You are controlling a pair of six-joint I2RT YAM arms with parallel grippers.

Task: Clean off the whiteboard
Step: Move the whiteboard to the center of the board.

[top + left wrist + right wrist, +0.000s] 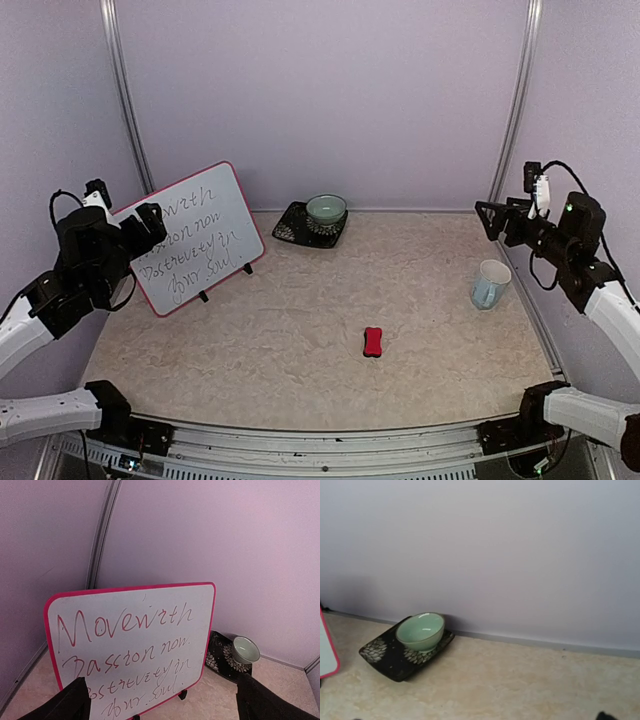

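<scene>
The whiteboard (195, 235) stands tilted on small black feet at the table's left, pink-framed and covered with handwriting; it takes up the lower left and middle of the left wrist view (130, 640). My left gripper (140, 225) hovers just in front of its left part, open, with both dark fingers (65, 705) wide apart at the frame's bottom corners and nothing between them. My right gripper (492, 220) hangs open at the far right, above the table, holding nothing. Only the board's pink edge (327, 652) shows in the right wrist view. A small red eraser block (373, 342) lies on the table, centre front.
A green bowl (326, 209) sits on a black patterned tray (298, 230) against the back wall, right of the board. A pale blue cup (490, 284) stands below the right gripper. Purple walls close three sides.
</scene>
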